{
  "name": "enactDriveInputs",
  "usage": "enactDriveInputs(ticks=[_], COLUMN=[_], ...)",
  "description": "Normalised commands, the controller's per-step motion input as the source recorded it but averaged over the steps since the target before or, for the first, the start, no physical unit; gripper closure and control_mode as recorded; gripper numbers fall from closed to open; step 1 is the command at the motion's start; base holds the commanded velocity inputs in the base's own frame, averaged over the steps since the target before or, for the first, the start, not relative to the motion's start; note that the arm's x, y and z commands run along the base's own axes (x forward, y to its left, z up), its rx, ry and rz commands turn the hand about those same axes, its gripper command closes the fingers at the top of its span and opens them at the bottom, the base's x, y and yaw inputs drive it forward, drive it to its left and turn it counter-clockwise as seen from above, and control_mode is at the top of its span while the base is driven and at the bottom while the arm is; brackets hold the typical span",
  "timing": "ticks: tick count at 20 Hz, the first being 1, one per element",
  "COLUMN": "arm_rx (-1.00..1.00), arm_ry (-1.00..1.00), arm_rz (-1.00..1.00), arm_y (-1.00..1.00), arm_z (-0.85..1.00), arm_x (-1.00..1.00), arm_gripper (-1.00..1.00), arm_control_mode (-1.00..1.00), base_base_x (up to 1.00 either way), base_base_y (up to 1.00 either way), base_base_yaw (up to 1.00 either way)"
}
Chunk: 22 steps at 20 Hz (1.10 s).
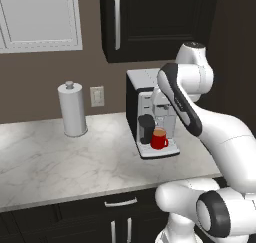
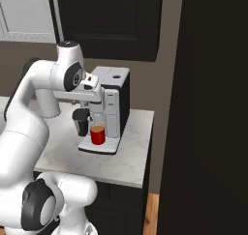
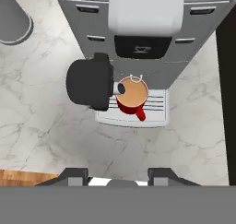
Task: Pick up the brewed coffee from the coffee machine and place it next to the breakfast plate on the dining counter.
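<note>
The brewed coffee, a small red mug (image 1: pixel 159 138) (image 2: pixel 98 134) (image 3: pixel 132 95) with light brown liquid, stands on the drip tray (image 3: pixel 154 113) of the black and silver coffee machine (image 1: pixel 142 87) (image 2: pixel 115 84) (image 3: pixel 143 15). Its handle points toward the counter's front edge. A dark round spout part (image 3: pixel 90 85) sits just left of the mug. My gripper (image 3: pixel 117 176) hovers above and in front of the machine, open, with nothing between its fingers and well apart from the mug. The breakfast plate and the dining counter are out of view.
The machine stands on a marble worktop (image 1: pixel 60 157) over dark cabinets. A white paper towel roll (image 1: pixel 73 109) (image 3: pixel 11 15) stands to its left. A dark wall cabinet (image 1: pixel 150 17) hangs above, and a tall dark panel (image 2: pixel 213 108) closes the right side.
</note>
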Motion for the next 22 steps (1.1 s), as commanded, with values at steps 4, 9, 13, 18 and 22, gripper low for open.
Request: enactDriveInputs(ticks=[4,9,13,18,22], arm_rx=[0.00,0.00,0.00,0.03,0.10], arm_ry=[-0.13,-0.32,-0.22,-0.02,0.04], arm_rz=[0.03,0.03,0.07,0.12,0.18], arm_y=[0.00,-0.11,-0.06,-0.19,-0.32], arm_z=[-0.22,-0.48,-0.56,-0.36,-0.17], arm_x=[-0.10,-0.24,-0.07,0.00,0.00], arm_gripper=[-1.00,-1.00,-1.00,-1.00,-1.00], arm_control_mode=[-1.00,-1.00,-1.00,-1.00,-1.00], base_base_x=[0.00,0.00,0.00,0.00,0.00], base_base_y=[0.00,0.00,0.00,0.00,0.00], base_base_yaw=[0.00,0.00,0.00,0.00,0.00])
